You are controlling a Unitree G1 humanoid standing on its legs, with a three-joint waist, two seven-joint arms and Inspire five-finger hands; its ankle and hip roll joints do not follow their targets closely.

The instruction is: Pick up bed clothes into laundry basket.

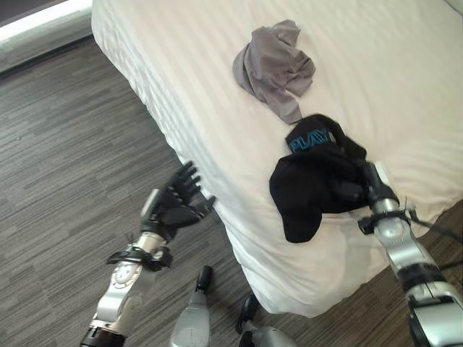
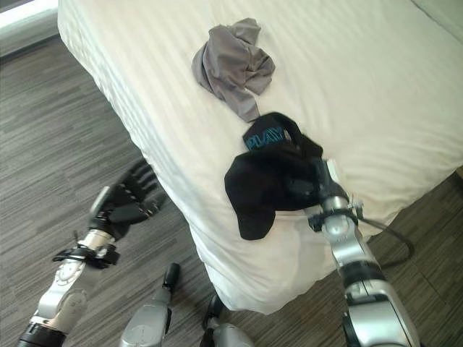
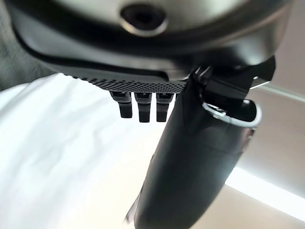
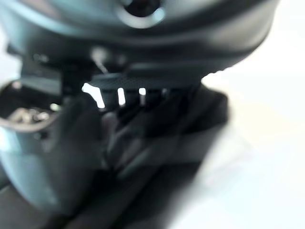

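Observation:
A black garment [image 1: 311,173] with blue print lies bunched near the white bed's [image 1: 181,65] front corner, one end drooping over the edge. My right hand [image 1: 365,186] is at its right side, fingers curled into the dark cloth [image 4: 157,157]. A crumpled grey garment [image 1: 275,65] lies farther back on the sheet, apart from both hands. My left hand [image 1: 177,199] hovers over the floor just left of the bed's side, fingers [image 3: 143,107] straight and holding nothing.
Grey striped carpet [image 1: 65,159] runs along the bed's left side. A pale wall base [image 1: 36,25] shows at the far left. The mattress edge [image 1: 239,238] drops steeply between my two arms.

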